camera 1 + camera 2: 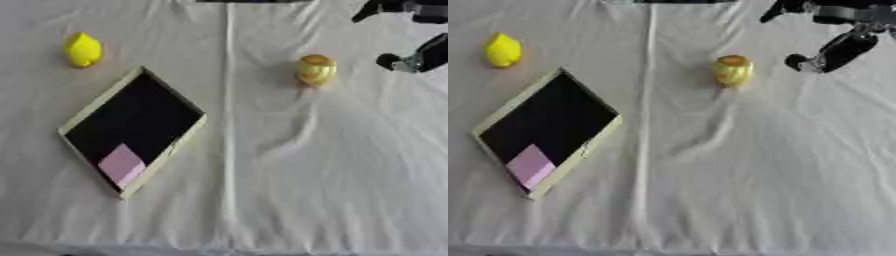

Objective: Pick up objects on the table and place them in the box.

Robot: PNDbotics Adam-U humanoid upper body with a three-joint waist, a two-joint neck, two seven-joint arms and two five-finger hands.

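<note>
A shallow box (87, 111) with a pale rim and black inside lies turned like a diamond at the left of the table. A pink block (121, 163) rests in its near corner. A yellow lemon (83, 49) sits on the cloth beyond the box at far left. A small yellow cup-like object (733, 69) stands upright near the middle right. My right hand (837, 49) hangs at the upper right, to the right of that yellow object and apart from it, its fingers spread and holding nothing. My left hand does not show.
A wrinkled white cloth (332, 165) covers the whole table, with a long crease running down the middle. The near edge of the table shows along the bottom.
</note>
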